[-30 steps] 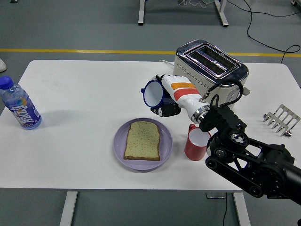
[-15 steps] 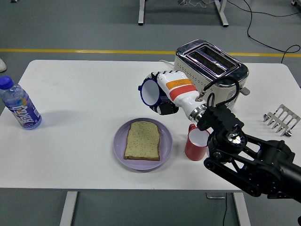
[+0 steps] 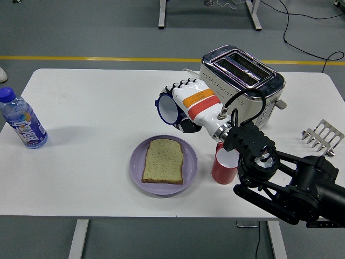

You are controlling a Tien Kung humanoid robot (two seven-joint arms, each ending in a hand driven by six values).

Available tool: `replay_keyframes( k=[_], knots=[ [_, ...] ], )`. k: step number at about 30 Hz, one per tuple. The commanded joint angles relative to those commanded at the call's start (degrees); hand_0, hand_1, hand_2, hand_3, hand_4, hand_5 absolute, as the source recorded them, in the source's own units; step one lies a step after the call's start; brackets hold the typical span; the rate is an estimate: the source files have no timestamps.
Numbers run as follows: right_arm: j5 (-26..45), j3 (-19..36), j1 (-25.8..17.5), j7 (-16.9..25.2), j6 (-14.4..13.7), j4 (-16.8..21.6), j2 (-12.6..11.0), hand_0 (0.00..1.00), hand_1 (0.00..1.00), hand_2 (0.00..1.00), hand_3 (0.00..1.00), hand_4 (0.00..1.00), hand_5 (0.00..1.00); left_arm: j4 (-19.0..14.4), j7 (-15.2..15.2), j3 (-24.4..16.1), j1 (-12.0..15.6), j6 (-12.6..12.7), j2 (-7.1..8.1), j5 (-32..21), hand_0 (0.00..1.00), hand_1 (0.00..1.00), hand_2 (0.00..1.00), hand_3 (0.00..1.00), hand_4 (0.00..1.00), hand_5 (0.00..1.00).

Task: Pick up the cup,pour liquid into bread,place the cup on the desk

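Note:
My right hand, white with an orange and a red band, is shut on a blue-rimmed cup. The cup is tipped on its side with its white mouth facing left, held above the table just past the plate's far edge. A slice of bread lies flat on a purple plate in front of the hand. No liquid is visible leaving the cup. My black right arm comes in from the lower right. My left hand is out of view.
A red cup stands right of the plate, partly behind my arm. A chrome toaster sits behind the hand. A water bottle stands at the left edge, a metal toast rack at the right edge.
My right hand has moved left and a little up with the cup and rolled, so the cup's mouth now sits further left.

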Motion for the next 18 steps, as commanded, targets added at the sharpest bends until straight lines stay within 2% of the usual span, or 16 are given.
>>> replay_keyframes(
  k=[14, 18],
  knots=[
    [-2.95, -2.30, 1.86, -0.08, -2.47, -0.56, -1.02, 0.336, 0.364, 0.507, 0.520, 0.761, 0.002, -0.04, 0.25, -0.52, 0.00, 0.15, -0.03, 0.91, 0.690, 0.756, 0.773, 0.611, 0.396, 0.998],
    [-3.09, -3.40, 2.57, 0.41, -4.20, -1.21, -1.38, 0.339, 0.367, 0.508, 0.520, 0.753, 0.002, -0.06, 0.38, -0.79, 0.00, 0.23, -0.04, 1.32, 0.690, 0.756, 0.773, 0.611, 0.396, 0.998]
  ],
)
